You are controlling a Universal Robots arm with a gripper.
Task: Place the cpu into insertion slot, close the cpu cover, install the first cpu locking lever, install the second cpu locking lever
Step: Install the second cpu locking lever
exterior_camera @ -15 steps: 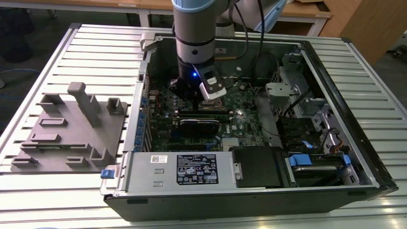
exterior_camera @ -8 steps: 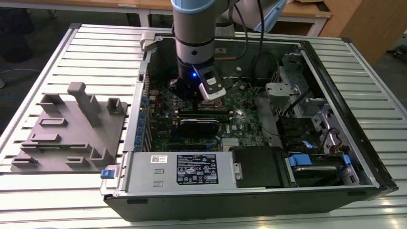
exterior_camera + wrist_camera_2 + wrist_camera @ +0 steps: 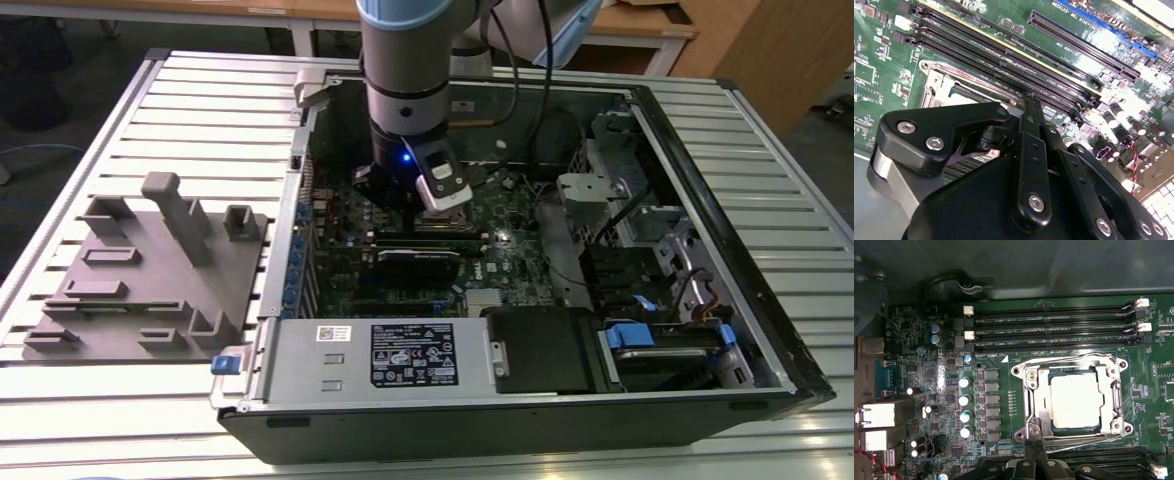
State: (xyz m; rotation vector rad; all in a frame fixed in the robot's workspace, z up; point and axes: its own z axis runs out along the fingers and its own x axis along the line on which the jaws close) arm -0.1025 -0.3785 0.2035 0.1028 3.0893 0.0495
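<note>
The cpu [image 3: 1075, 401], a flat silver square, lies in the insertion slot [image 3: 1120, 427] on the green board. The cpu cover [image 3: 1040, 385], a silvery frame, lies flat around it. Thin wire levers run along two sides of the socket, one [image 3: 1069, 361] by the memory slots and one [image 3: 1079, 439] on the side nearer my gripper. My gripper [image 3: 1035, 445] stands at the socket's edge by that nearer lever, its two black fingers pressed together, tips [image 3: 1029, 102] down beside the socket rim [image 3: 941, 80]. In the exterior view the arm reaches down into the open case [image 3: 400, 205].
Long black memory slots [image 3: 1054, 322] flank the socket, and card slots [image 3: 1079, 37] lie further off. A row of capacitors [image 3: 965, 400] stands beside it. The case holds a power supply [image 3: 387, 355] and a drive cage [image 3: 641, 200]. A grey fixture [image 3: 147, 270] sits on the exterior view's left.
</note>
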